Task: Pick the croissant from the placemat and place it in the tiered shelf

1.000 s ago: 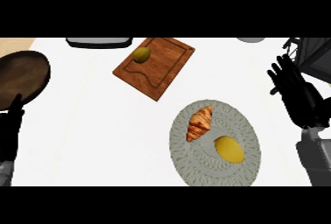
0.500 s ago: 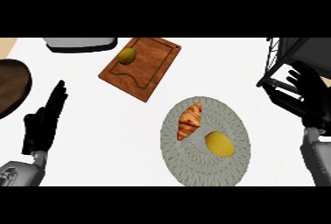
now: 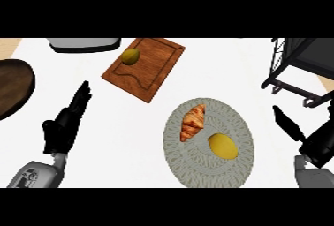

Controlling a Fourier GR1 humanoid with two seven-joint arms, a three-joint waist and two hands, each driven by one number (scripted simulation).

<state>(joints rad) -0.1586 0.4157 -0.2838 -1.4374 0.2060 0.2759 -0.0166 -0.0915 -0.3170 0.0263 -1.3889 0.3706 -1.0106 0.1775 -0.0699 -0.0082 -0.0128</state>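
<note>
Croissant on grey placemat beside lemon — both hands empty: left hand fingers straight, right hand fingers extended.

Wooden cutting board bearing a green fruit, yellow lemon, dark round plate

kitchen | white counter | cutting board | placemat | croissant
</note>
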